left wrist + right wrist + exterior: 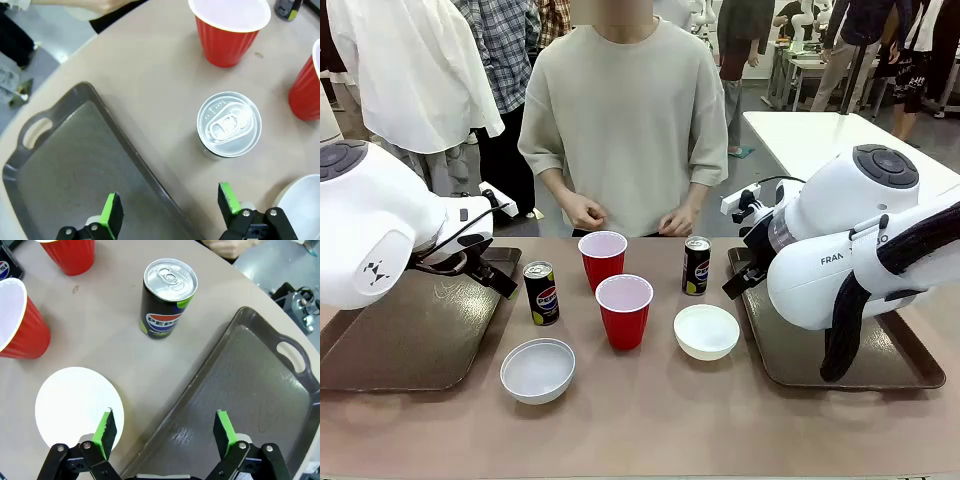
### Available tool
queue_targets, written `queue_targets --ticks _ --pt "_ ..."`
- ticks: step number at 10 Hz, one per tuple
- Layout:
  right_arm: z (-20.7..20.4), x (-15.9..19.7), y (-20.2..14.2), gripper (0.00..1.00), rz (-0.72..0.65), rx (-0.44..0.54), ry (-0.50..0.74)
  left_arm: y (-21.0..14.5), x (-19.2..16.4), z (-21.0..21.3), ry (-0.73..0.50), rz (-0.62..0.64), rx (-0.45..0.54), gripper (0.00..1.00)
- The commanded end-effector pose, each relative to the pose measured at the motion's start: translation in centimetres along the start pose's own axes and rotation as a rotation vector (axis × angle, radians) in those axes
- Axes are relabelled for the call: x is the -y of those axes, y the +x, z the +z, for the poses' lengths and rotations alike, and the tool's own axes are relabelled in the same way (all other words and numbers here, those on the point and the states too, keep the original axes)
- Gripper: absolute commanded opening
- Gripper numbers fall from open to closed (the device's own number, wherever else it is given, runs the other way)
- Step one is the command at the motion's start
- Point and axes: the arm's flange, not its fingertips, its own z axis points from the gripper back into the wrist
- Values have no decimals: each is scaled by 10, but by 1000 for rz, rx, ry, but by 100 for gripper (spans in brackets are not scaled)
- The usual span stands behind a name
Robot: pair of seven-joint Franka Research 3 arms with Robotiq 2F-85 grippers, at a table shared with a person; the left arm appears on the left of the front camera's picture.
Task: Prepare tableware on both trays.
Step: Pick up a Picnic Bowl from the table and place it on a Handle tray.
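Note:
Two red cups (603,258) (624,310) stand mid-table between two black cans (541,293) (696,266). Two white bowls (537,370) (706,331) sit nearer me. Both brown trays (410,330) (840,345) are bare. My left gripper (170,207) hangs open above the left tray's inner rim (130,155), with the left can (229,125) just ahead of it. My right gripper (165,432) is open over the right tray's rim (210,375), beside a bowl (75,407); the right can (167,297) stands ahead.
A person stands at the far edge with both hands (585,212) (677,220) held near the waist, just behind the cups. Both bulky white arms (380,225) (850,240) hover over the trays. Other people and tables show farther back.

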Motion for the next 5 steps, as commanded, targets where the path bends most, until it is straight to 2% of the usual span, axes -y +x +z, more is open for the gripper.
queue_targets --ticks 1,5 --pt "0 0 0 100 0 0 0 0 0 0 0 0 0 100" --pt "0 0 0 100 0 0 0 0 0 0 0 0 0 100"
